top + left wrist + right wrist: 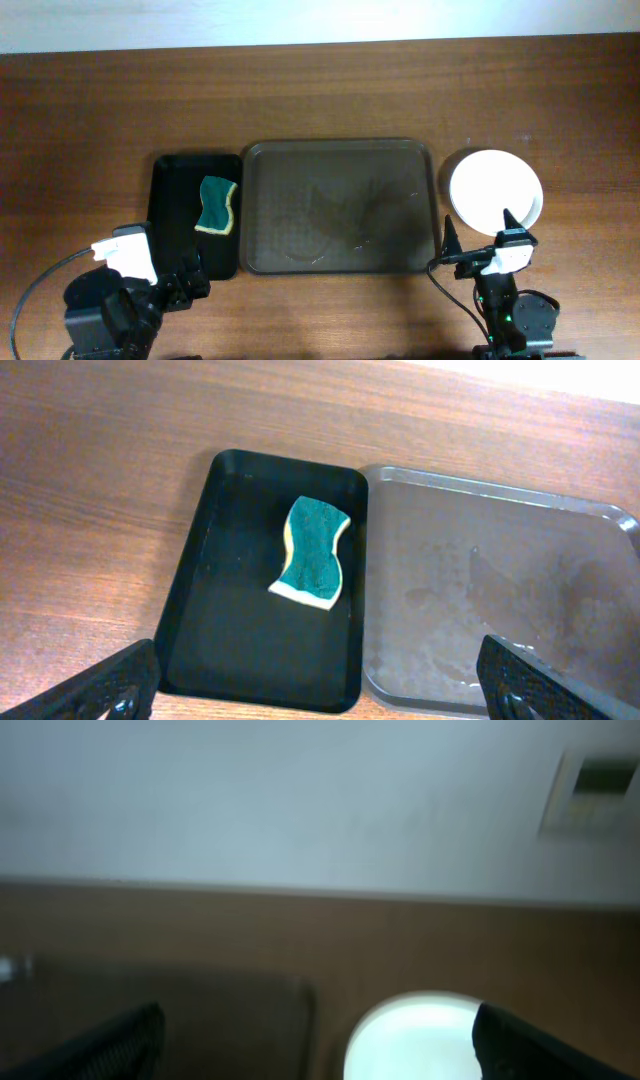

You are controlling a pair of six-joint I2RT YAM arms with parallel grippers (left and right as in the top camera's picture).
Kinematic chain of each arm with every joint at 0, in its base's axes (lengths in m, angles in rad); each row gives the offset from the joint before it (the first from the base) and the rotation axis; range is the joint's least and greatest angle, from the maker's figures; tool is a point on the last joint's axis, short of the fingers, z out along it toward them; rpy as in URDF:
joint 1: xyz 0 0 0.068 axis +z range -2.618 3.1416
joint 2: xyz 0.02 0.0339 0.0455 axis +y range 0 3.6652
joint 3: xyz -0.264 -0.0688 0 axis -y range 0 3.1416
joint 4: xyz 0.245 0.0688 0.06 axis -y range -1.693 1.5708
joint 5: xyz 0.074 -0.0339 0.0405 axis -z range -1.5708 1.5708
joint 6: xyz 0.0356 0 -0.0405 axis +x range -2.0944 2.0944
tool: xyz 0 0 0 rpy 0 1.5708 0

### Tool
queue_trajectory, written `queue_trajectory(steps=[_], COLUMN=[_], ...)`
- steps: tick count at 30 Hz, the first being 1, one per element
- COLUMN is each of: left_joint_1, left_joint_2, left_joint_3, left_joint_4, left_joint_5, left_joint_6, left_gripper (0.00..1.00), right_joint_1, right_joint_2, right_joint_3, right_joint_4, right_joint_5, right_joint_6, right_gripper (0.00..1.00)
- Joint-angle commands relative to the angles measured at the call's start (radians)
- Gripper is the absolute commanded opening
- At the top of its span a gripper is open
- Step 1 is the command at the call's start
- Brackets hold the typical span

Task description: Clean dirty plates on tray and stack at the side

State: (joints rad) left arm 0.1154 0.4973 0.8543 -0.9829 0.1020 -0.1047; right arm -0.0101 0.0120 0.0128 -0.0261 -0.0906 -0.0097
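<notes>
The large dark brown tray [400, 160] lies in the middle of the table with wet streaks and nothing on it; it also shows in the left wrist view [590, 540]. White plates [495, 187] sit stacked on the table just right of the tray, clean on top; the stack shows blurred in the right wrist view [420, 1040]. No green-grey plate shows. My left gripper [185, 283] is open and empty near the front left, its fingers wide apart in the left wrist view [320, 695]. My right gripper [480, 232] is open and empty just in front of the plates.
A smaller black tray [172, 215] lies left of the brown tray and holds a green and yellow sponge [216, 205], also seen in the left wrist view [315, 552]. Bare wooden table lies behind and to both sides.
</notes>
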Motion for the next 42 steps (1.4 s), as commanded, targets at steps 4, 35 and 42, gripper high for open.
queue_trajectory(steps=[4, 35, 42], left_joint_1=[0.003, 0.001, -0.045], left_joint_2=[-0.005, -0.417, -0.492], left_joint_3=[-0.003, -0.436, -0.819], left_joint_4=[0.002, 0.37, 1.074], left_joint_5=[0.011, -0.032, 0.0], left_joint_6=[0.016, 0.105, 0.073], left_gripper=[0.99, 0.99, 0.99], right_joint_1=[0.01, 0.01, 0.01], right_joint_2=[-0.008, -0.008, -0.008], right_joint_3=[-0.007, -0.007, -0.007], right_joint_4=[-0.046, -0.046, -0.046], right_joint_5=[0.006, 0.005, 0.005], right_joint_6=[-0.028, -0.027, -0.028], right_gripper=[0.99, 0.99, 0.99])
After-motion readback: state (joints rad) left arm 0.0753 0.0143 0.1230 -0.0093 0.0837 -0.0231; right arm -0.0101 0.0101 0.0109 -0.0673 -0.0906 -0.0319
